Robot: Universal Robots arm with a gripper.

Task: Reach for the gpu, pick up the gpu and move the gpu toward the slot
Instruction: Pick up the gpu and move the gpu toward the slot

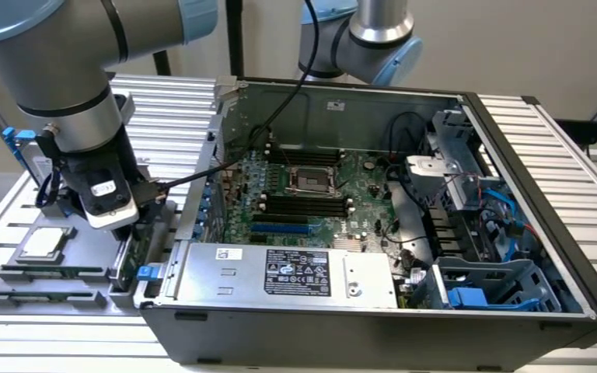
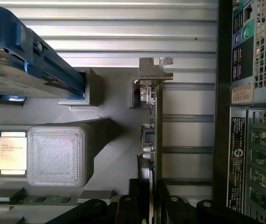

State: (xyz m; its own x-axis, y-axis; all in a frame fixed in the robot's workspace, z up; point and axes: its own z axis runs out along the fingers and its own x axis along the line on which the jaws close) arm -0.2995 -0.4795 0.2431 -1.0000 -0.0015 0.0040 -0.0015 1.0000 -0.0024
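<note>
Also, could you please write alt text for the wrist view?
The gripper is close over one end of the gpu, which stands edge-on in a grey fixture, its metal bracket at the far end. A processor chip, a blue-railed hard drive and the computer case sit nearby.

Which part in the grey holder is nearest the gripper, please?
The gpu, standing edge-on at the gripper; the processor chip and hard drive sit farther off.

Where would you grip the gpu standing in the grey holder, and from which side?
Grip the gpu across its two flat faces, on the upper long edge, clear of the metal bracket at one end. It stands on edge in the grey holder, thin side up, so come straight down from above, where the gripper hangs.
</note>
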